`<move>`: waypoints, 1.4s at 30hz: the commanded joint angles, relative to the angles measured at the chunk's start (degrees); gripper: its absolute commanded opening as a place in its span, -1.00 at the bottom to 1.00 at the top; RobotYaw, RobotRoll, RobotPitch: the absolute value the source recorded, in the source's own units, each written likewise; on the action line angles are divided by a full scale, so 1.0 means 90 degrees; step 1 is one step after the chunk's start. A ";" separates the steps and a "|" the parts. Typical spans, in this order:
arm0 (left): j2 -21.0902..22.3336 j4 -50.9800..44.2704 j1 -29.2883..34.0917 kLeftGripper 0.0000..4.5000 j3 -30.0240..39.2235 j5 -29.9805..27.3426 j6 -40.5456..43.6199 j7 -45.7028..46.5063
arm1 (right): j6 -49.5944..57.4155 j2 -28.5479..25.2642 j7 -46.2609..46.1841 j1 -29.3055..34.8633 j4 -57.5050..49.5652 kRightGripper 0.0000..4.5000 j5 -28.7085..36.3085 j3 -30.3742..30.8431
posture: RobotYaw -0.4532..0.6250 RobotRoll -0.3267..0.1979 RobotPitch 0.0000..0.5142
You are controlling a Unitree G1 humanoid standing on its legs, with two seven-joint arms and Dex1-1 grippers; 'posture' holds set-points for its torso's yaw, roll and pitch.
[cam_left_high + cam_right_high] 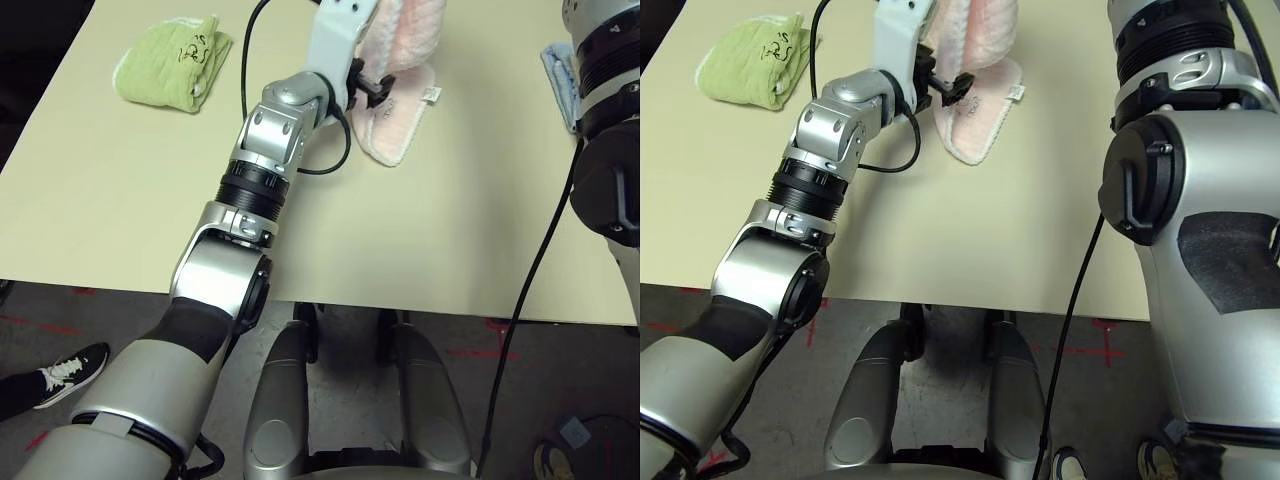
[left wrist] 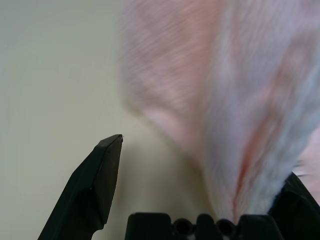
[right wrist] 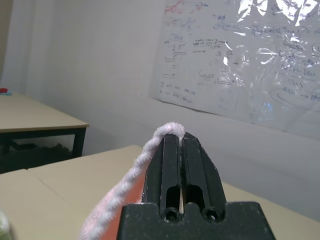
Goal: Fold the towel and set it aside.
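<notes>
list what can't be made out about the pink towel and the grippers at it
- Pink towel: its upper part is cut off by the top edge in both eye views, so its full hanging shape is unclear.
- Left gripper: one finger stands clear; blurred cloth partly hides the other, but it is wide open and holds nothing.
- Right gripper: shut on the towel's edge, but the rest of the cloth falls behind its fingers.
- Embroidered motif: not discernible.

Bench [image 1: 420, 240] bare across near half, wide room for gripper to pass. Far middle blocked: towel [image 1: 395, 120] hangs lifted, lower end resting on bench, left arm's forearm [image 1: 270, 150] slanting across beside it. Green towel [image 1: 170, 62] bunched at far left, well apart from pink one. Blue towel [image 1: 558, 80] at far right edge, just beside right arm [image 1: 605, 120].
</notes>
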 commanded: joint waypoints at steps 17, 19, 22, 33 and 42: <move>0.1504 -0.0618 0.0516 1.00 -0.0149 0.0067 -0.0006 -0.2443 | -0.0074 -0.0849 -0.0121 0.0209 0.0059 -0.99 -0.0279 0.0010 | -0.13 0.25 0.62; 0.1598 -0.0584 0.0590 1.00 -0.0161 0.0125 -0.0050 -0.2530 | -0.0068 -0.0889 -0.0126 0.0231 0.0076 -0.99 -0.0303 0.0004 | -0.14 0.25 0.62; 0.1748 -0.0645 0.0709 1.00 -0.0203 0.0120 0.0058 -0.2802 | -0.0075 -0.0936 -0.0154 0.0268 0.0111 -0.99 -0.0356 0.0026 | -0.14 0.25 0.63; 0.2353 -0.0903 0.0788 1.00 -0.0232 0.0105 0.0175 -0.3632 | -0.0084 -0.0927 -0.0163 0.0397 0.0152 -0.99 -0.0425 0.0016 | -0.14 0.25 0.62; 0.2265 -0.2074 0.0659 1.00 0.0302 -0.1007 0.1526 -0.4388 | -0.0074 -0.0942 -0.0286 0.0556 0.0265 -0.99 -0.0470 0.0019 | -0.12 0.25 0.62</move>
